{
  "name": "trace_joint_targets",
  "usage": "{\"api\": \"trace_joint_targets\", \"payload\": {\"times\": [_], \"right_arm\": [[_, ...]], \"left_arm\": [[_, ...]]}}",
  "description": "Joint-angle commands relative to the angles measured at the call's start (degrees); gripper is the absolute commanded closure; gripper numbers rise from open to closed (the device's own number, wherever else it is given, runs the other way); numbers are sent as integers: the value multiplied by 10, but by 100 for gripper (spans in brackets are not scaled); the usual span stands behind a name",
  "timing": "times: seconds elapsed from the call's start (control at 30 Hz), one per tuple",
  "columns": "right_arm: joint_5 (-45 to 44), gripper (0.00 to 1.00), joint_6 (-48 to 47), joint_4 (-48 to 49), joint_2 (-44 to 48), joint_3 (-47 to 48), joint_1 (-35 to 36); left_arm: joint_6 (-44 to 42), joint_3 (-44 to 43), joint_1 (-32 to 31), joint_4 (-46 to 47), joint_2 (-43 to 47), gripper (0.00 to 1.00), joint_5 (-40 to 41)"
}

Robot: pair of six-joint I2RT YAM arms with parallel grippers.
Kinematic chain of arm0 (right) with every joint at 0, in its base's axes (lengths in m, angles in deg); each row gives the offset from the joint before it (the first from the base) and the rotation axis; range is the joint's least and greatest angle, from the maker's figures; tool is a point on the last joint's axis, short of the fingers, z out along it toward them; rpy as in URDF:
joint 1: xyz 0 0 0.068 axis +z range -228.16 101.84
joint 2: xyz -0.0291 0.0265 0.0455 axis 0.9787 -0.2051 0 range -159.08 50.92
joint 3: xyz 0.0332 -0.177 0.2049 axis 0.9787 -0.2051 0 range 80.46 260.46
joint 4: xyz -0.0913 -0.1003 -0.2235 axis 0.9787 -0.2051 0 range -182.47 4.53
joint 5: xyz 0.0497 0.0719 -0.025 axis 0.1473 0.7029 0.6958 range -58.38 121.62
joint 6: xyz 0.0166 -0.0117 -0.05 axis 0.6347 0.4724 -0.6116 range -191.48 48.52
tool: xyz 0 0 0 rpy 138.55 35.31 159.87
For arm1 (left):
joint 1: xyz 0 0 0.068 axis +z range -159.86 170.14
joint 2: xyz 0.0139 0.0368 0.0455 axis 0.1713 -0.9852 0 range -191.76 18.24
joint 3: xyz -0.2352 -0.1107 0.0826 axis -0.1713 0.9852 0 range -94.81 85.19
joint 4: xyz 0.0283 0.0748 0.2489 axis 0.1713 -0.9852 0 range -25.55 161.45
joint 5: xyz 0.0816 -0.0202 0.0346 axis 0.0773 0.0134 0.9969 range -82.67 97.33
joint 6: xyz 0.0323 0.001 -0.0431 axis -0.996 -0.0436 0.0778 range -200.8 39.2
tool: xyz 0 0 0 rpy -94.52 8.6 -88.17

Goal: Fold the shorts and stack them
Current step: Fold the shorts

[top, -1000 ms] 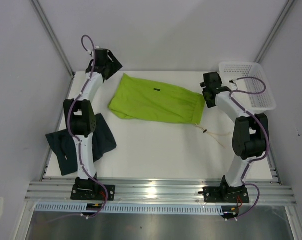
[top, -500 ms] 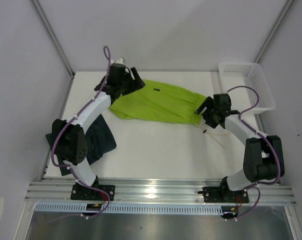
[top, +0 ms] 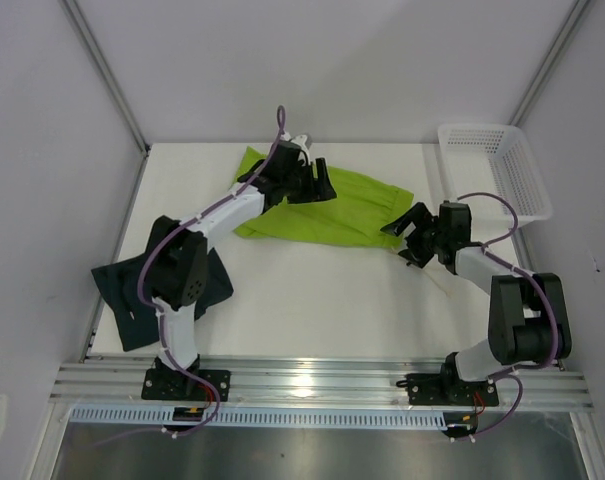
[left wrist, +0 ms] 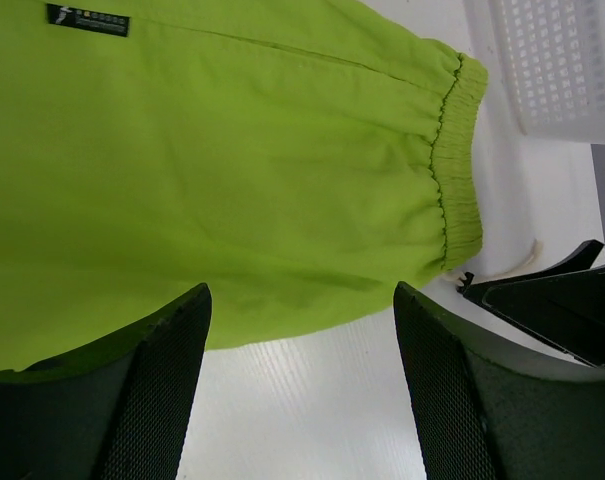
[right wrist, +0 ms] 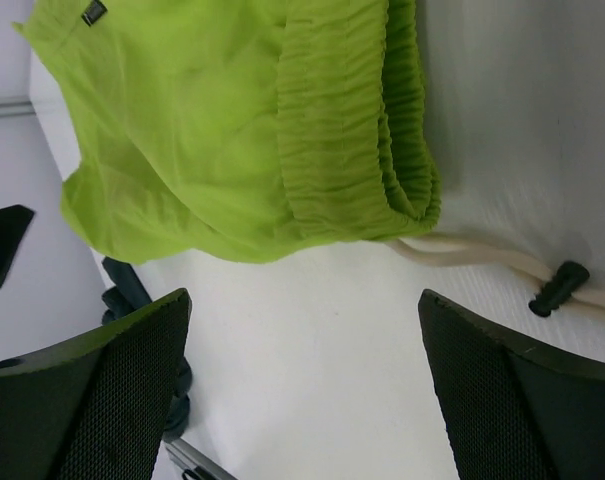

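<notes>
The lime green shorts (top: 342,208) lie flat across the back middle of the table, waistband to the right. They fill the top of the left wrist view (left wrist: 212,170) and the right wrist view (right wrist: 232,130). My left gripper (top: 317,183) hovers open over their middle. My right gripper (top: 404,232) is open at the waistband's right end, just off the cloth. A cream drawstring (right wrist: 482,260) trails from the waistband. The dark navy shorts (top: 132,290) lie crumpled at the left front, partly behind the left arm.
A white mesh basket (top: 497,170) stands at the back right corner and shows in the left wrist view (left wrist: 557,65). The drawstring runs over the table (top: 312,300) toward the right arm's base. Grey walls enclose the table on three sides.
My left gripper swung from the back left corner rightward onto the green shorts. My right gripper moved down and forward to the waistband's right end. The left part of the shorts is now covered by the arm.
</notes>
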Motion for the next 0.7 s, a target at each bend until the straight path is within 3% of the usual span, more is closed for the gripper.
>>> {"api": "trace_joint_targets", "payload": {"times": [0.0, 0.23, 0.5, 0.67], "right_arm": [[39, 3, 32, 79, -28, -3, -17], [61, 1, 53, 133, -72, -25, -36], [61, 1, 65, 170, -134, -14, -36], [48, 1, 77, 190, -142, -15, -35]], "left_arm": [[0, -53, -18, 5, -38, 24, -28], [58, -90, -33, 36, -109, 24, -88], [83, -208, -61, -21, -206, 24, -79], [95, -237, -69, -43, -237, 24, -69]]}}
